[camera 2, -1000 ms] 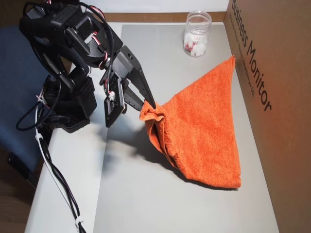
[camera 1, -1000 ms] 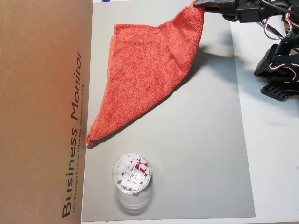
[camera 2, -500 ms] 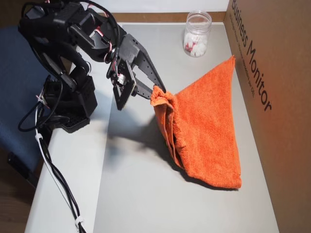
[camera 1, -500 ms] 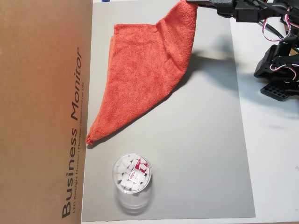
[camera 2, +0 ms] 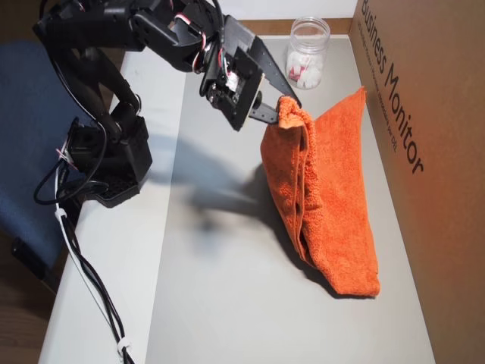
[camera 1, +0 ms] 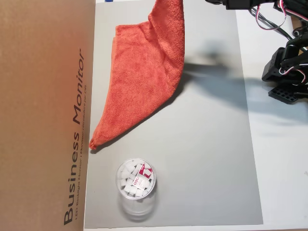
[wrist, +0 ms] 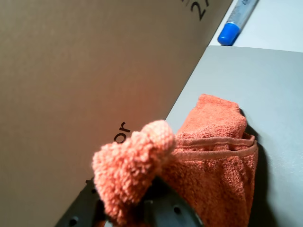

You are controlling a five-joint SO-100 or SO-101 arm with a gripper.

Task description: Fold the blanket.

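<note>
We see the gripper (camera 2: 282, 106) pinching a raised corner of the blanket (camera 2: 330, 189). Its fingertips are buried in cloth in the wrist view. At twelve o'clock in an overhead view, that corner runs off the frame.

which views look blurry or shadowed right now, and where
Wrist view: the pinched corner of the blanket is soft, too close to focus. In an overhead view the cup has a smeared lower rim; in both overhead views the arm's shadow falls diffuse on the grey mat.
</note>
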